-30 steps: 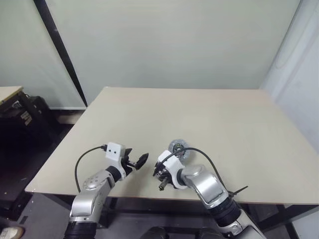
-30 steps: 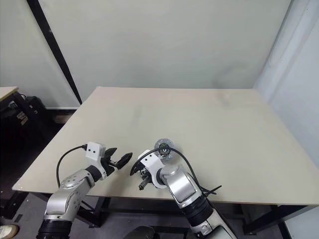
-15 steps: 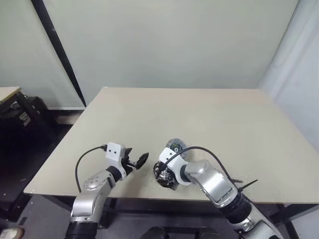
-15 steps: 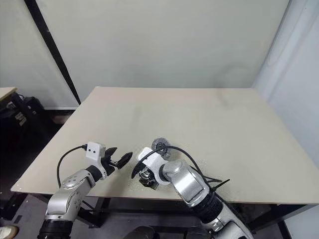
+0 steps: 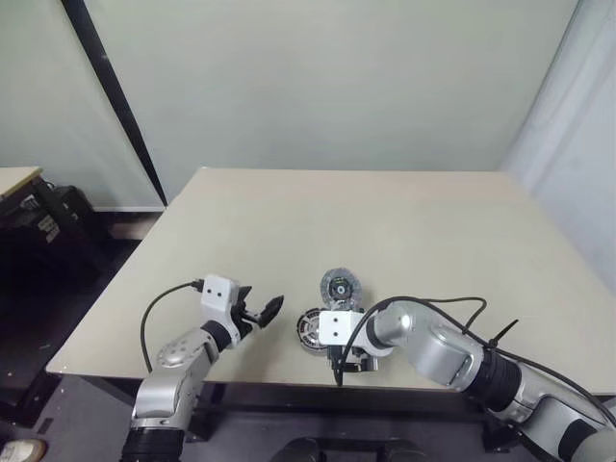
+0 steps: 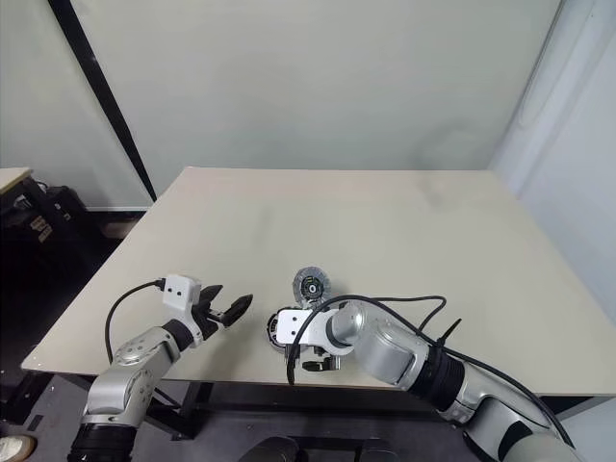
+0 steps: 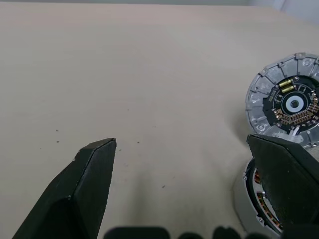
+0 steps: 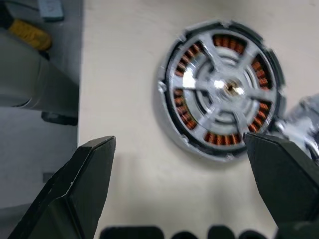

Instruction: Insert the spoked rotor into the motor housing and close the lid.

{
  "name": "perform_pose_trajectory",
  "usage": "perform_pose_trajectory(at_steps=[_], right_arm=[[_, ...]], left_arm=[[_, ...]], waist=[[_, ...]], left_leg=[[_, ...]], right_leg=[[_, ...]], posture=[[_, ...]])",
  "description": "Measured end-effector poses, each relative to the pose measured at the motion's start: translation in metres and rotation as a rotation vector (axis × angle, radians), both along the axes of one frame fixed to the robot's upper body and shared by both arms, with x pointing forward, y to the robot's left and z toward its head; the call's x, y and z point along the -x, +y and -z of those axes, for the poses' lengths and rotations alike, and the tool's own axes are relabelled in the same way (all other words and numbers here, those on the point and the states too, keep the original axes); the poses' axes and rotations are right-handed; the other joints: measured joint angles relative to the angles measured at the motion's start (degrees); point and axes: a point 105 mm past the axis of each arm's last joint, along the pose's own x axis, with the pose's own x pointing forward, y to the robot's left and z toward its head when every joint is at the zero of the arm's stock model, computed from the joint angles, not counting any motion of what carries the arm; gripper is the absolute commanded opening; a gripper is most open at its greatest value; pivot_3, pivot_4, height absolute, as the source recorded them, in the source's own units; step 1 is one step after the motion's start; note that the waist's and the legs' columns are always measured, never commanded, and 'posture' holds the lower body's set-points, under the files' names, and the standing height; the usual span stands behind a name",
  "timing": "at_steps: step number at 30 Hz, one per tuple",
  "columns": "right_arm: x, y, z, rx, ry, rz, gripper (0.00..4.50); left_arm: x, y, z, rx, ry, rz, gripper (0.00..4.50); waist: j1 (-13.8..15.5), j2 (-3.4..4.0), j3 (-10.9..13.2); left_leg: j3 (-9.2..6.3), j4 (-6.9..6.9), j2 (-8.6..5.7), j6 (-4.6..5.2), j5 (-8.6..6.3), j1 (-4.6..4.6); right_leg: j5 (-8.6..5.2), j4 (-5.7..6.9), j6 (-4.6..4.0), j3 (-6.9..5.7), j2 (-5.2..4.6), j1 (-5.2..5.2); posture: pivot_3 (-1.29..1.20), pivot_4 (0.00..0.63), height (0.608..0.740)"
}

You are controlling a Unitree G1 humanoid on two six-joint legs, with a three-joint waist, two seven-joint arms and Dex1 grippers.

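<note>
- Left eye view: compared with a second before, the right gripper point(image 5: 339, 364) had swung from over the motor housing point(image 5: 310, 329) to its near right side. Its white wrist block now pointed steeply down at the table point(image 5: 404, 221) edge, and the elbow reached farther to the right. The housing, earlier covered by that gripper, now lay exposed on the table just beside the wrist block. The lid point(image 5: 339, 286) lay touching or nearly touching the housing on its far side. The right fingers were hard to make out here, hidden under the wrist block. The left gripper point(image 5: 260, 313) had kept its place, fingers spread, empty, pointing toward the housing from the left.
- Right eye view: the same layout, with a black cable looping over the right forearm. The spoked rotor could not be told apart from the housing at this distance.
- Left wrist view: the left fingers point(image 7: 89, 184) stood wide apart with bare table between them. One finger partly hid the housing; the lid beyond it showed a ribbed grey rim and a dark hub with copper contacts, cut off by the frame edge.
- Right wrist view: the right fingers point(image 8: 84, 191) stood wide apart, holding nothing. The spoked rotor point(image 8: 222, 88) sat inside the housing, copper windings visible between its silver spokes. A shiny part at the frame edge was blurred.
</note>
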Motion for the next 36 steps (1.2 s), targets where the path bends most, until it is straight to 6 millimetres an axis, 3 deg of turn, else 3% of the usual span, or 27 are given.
perform_pose_trajectory(at_steps=[6, 9, 20, 26, 36], right_arm=[[-0.001, 0.007, 0.004, -0.001, -0.013, -0.023, 4.46], [-0.002, 0.009, 0.006, 0.001, -0.01, -0.027, 3.89], [-0.004, 0.014, 0.015, 0.002, -0.014, -0.035, 0.18], [-0.002, 0.019, 0.018, -0.022, 0.01, -0.015, 0.09], [-0.002, 0.026, 0.009, -0.157, 0.257, 0.313, 0.09]], left_arm=[[0.002, 0.003, 0.003, -0.006, 0.013, -0.004, 4.5], [0.003, 0.004, 0.003, -0.009, 0.017, -0.006, 4.5], [0.003, 0.006, 0.004, -0.017, 0.024, -0.009, 4.5], [0.003, 0.006, 0.002, -0.019, 0.021, -0.009, 4.5], [0.003, 0.007, 0.002, -0.02, 0.021, -0.012, 4.5]], waist=[[0.01, 0.0, 0.0], [0.02, 0.0, 0.0], [-0.01, -0.01, -0.01], [0.01, 0.0, 0.0], [0.01, 0.0, 0.0]], left_leg=[[0.0, 0.02, 0.0, 0.0, 0.0, 0.03], [0.0, 0.02, 0.0, 0.0, 0.0, 0.03], [0.02, 0.01, 0.04, -0.01, 0.0, 0.1], [0.04, 0.04, 0.07, -0.02, 0.02, 0.1], [0.01, 0.0, 0.08, -0.09, -0.04, 0.06]], right_leg=[[0.0, 0.01, 0.0, 0.0, 0.01, 0.02], [0.0, 0.01, 0.0, 0.0, 0.02, 0.02], [0.0, 0.04, 0.0, 0.0, 0.04, 0.04], [0.0, 0.06, -0.01, 0.0, 0.06, 0.04], [0.06, 0.1, -0.09, 0.0, 0.1, -0.05]], posture=[[0.0, 0.0, 0.74], [0.0, 0.0, 0.74], [0.0, 0.0, 0.74], [0.0, 0.0, 0.74], [0.0, 0.0, 0.74]])
